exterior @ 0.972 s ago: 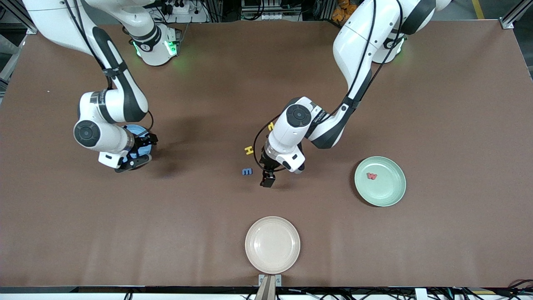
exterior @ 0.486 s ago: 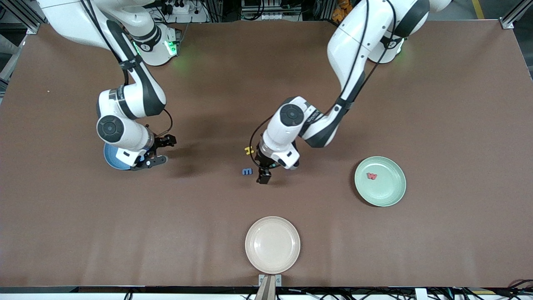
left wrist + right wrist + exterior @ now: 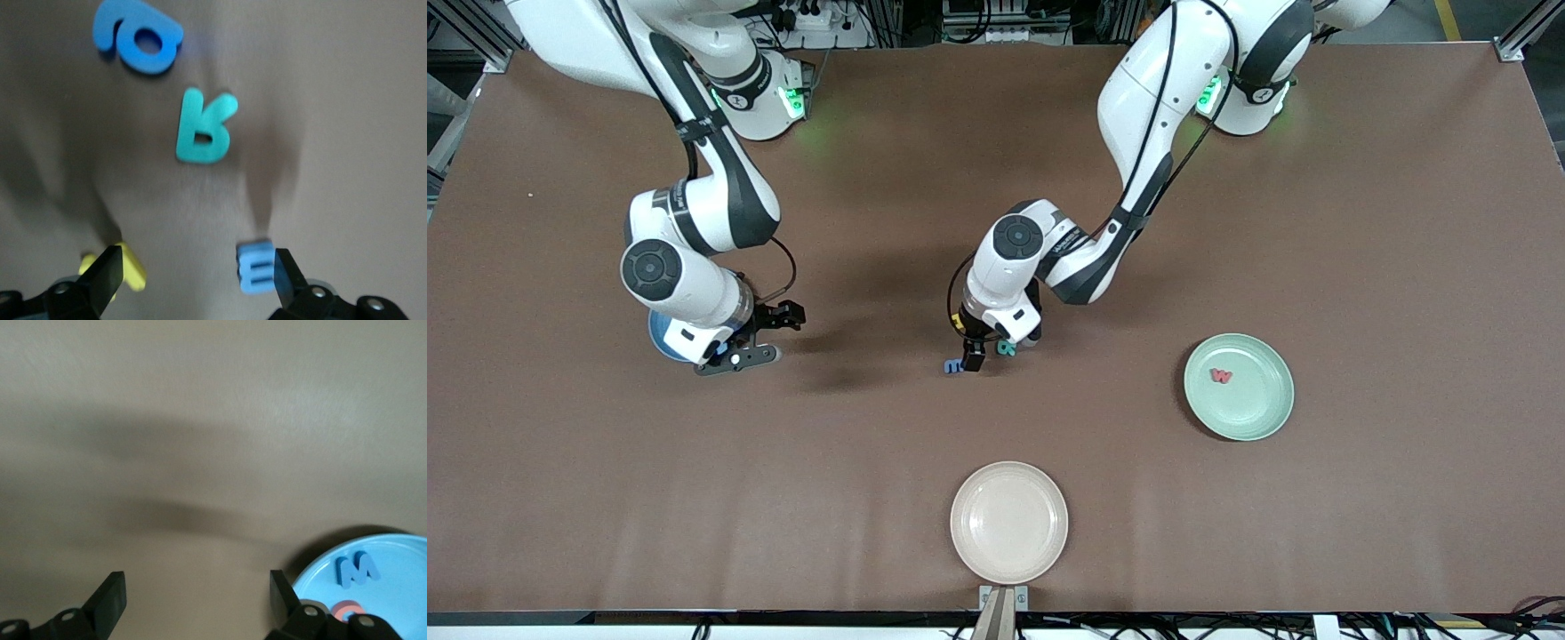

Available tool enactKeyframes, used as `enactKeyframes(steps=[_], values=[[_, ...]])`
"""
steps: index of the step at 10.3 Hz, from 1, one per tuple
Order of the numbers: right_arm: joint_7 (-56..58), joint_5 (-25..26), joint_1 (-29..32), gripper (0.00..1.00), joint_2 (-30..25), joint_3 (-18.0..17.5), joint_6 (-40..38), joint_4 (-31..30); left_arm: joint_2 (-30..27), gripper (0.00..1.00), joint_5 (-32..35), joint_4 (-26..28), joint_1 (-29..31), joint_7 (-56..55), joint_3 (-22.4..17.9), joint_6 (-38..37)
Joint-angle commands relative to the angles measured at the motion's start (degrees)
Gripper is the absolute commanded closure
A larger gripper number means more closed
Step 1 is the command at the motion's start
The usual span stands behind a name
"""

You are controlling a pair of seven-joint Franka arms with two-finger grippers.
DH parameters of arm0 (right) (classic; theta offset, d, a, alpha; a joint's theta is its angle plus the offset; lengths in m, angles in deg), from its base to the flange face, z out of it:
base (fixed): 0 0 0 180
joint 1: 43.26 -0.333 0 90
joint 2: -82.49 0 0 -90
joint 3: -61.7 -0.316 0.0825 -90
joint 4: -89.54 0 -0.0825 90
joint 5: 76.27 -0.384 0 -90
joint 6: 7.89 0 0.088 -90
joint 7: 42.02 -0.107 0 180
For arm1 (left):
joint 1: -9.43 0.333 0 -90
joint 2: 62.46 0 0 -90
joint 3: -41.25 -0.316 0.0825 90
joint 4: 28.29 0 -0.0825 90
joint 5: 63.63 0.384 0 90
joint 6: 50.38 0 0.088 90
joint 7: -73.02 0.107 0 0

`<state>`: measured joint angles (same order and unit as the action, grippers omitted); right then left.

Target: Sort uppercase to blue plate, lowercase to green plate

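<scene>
My left gripper (image 3: 969,348) (image 3: 197,277) hangs open, low over the table's middle. One finger is by a yellow letter (image 3: 130,270), the other beside a small blue three-pronged letter (image 3: 257,267) (image 3: 953,365). A teal R-like letter (image 3: 203,127) (image 3: 1006,348) and a rounded blue letter (image 3: 139,37) lie close by. My right gripper (image 3: 774,335) (image 3: 198,593) is open over bare table beside the blue plate (image 3: 658,338) (image 3: 393,587), which holds a blue M (image 3: 357,568) and a red ring letter (image 3: 347,611). The green plate (image 3: 1258,418) holds a red w (image 3: 1221,376).
A cream plate (image 3: 1008,522) sits at the table's edge nearest the front camera. The right arm's wrist covers most of the blue plate in the front view. The left arm's wrist hides some of the letters there.
My left gripper has slid toward the right arm's end, up to the small blue letter, uncovering the teal letter. My right gripper has moved off the blue plate toward the table's middle.
</scene>
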<state>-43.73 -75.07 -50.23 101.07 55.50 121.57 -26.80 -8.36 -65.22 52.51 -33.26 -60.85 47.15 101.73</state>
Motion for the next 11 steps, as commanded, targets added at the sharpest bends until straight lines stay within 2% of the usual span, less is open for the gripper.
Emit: enactKeyframes(steps=[1,8,11], values=[[-0.49,-0.06,0.21,0.05,0.23,-0.40,-0.35,0.93,1.27,0.00,1.94,-1.35,0.15,0.62,-0.18,0.38],[-0.14,0.03,0.30,0.04,0.67,-0.40,-0.26,0.93,0.48,0.00,1.76,-1.96,0.41,5.02,-2.02,0.38],[-0.05,0.11,0.38,0.03,0.85,-0.40,-0.26,0.93,1.18,0.00,1.67,-4.24,0.41,5.02,-2.46,0.46]])
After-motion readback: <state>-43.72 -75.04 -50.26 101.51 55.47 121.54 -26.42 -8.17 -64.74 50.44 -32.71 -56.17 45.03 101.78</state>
